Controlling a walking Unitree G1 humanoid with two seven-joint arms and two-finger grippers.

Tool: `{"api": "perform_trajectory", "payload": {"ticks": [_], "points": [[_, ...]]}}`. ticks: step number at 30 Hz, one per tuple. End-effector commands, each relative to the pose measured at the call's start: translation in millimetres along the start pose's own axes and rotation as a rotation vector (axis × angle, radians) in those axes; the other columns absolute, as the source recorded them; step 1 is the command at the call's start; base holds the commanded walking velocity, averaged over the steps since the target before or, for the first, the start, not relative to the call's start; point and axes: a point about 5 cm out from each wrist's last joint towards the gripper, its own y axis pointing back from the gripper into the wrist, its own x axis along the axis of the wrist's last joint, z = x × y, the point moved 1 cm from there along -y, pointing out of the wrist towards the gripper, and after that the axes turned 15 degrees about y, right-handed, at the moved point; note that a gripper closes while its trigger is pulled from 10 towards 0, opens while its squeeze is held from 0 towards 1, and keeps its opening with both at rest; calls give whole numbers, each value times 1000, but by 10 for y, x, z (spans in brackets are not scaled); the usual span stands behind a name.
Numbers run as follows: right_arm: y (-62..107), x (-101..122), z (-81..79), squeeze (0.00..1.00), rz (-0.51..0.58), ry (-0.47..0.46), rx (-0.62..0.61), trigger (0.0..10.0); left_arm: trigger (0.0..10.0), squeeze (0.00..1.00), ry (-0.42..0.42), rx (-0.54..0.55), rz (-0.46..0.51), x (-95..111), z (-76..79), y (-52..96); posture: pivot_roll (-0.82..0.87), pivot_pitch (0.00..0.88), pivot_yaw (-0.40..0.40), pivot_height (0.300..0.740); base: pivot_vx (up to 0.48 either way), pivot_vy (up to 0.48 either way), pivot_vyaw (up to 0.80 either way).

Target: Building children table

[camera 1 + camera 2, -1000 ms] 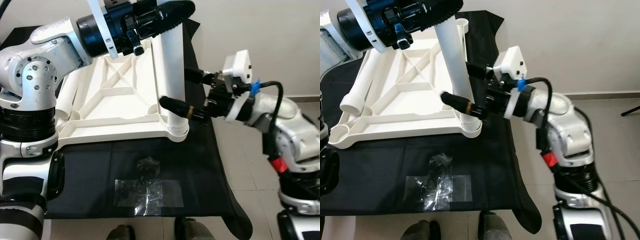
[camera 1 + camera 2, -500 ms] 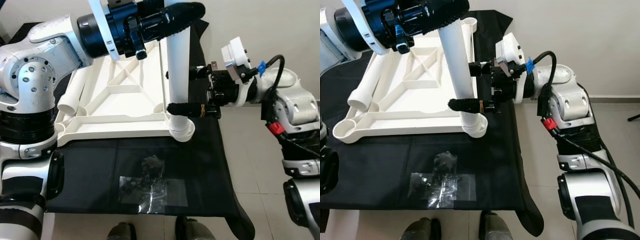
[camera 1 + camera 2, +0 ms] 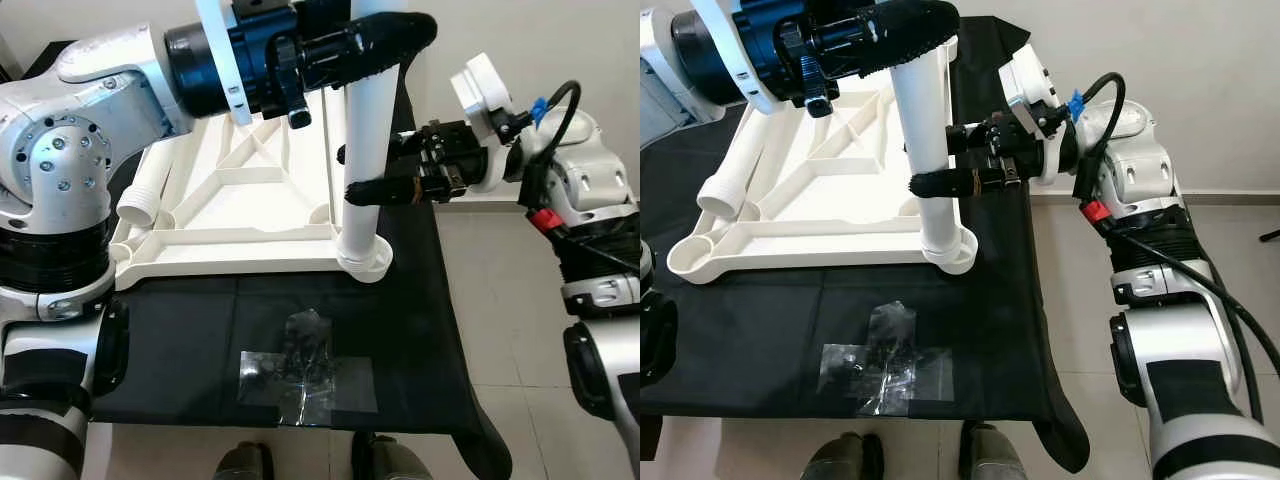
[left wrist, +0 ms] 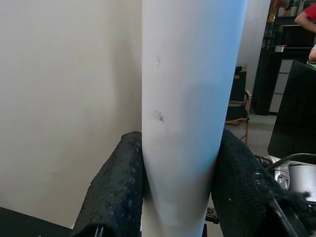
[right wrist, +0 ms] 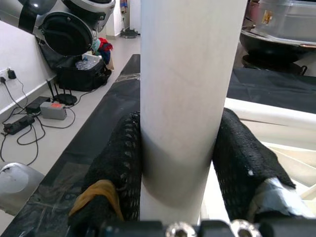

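The left tool (image 3: pixel 385 40) clamps the top of the upright white leg (image 3: pixel 365 150); the right tool (image 3: pixel 380 175) grips the same leg lower down, just above its socket (image 3: pixel 364 262); the leg stands at the near right corner of the upturned white table frame (image 3: pixel 235 190), which lies on the black-draped tabletop (image 3: pixel 180 340); I judge seating it calls for a vertical leg and straight downward pressure.

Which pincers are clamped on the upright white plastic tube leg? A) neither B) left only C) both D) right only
C: the left pincer grips the upright white plastic tube leg near its top, and the right pincer grips it lower down, with fingers on both sides in each wrist view.
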Motion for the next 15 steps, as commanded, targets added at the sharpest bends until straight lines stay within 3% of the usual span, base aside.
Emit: {"api": "perform_trajectory", "payload": {"ticks": [1, 5, 6, 11, 12, 15], "points": [[-59, 7, -31, 0, -16, 26, 68, 0, 0, 0, 7, -63, -40, -55, 105, -96, 4, 212, 29, 740, 0, 0, 0], [-76, -6, -34, 0, -6, 28, 72, 0, 0, 0, 0, -71, -28, -42, 129, -116, -2, 206, 28, 740, 0, 0, 0], [-107, -2, -15, 0, 12, 36, 53, 0, 9608, 0, 8, -63, 0, -15, 109, -117, -6, 203, 26, 740, 0, 0, 0], [-128, -1, 0, 0, 26, 41, 39, 0, 9608, 0, 15, -55, 20, 3, 94, -117, -6, 203, 26, 740, 0, 0, 0], [-146, 0, 31, 0, 37, 51, -6, 0, 10000, 1000, 27, -52, 63, 69, 78, -102, -11, 199, 24, 740, 0, 0, 0], [-124, -2, 61, 0, 43, 53, -58, 0, 10000, 1000, 45, -47, 129, 174, 65, -52, -14, 196, 19, 740, 0, 0, 0]]}}
